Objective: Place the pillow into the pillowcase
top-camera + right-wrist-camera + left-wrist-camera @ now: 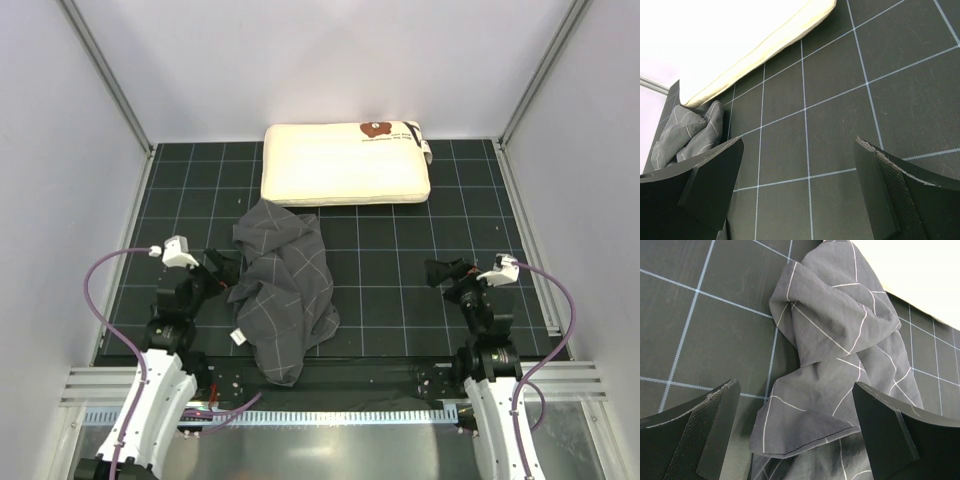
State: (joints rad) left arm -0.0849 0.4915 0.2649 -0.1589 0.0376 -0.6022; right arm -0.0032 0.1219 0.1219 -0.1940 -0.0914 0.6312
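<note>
Bright, even light falls from overhead, casting only soft shadows. The cream-white rectangular soft pillow (740,30) blows out to featureless white in both wrist views. Folds of the dark grey checked fabric pillowcase (840,340) look sharp.

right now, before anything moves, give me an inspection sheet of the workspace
Surface: black gridded mat, lying flat.
Job's things: pillow flat at the far edge, not yet cased; pillowcase crumpled near the left arm, its far end reaching the pillow's near edge.
Clutter: nothing seen.
Grippers: left end effector open over the pillowcase; right end effector open over bare mat.
Cables: a purple cable loops off each arm.
Surroundings: white walls, metal frame rails.
</note>
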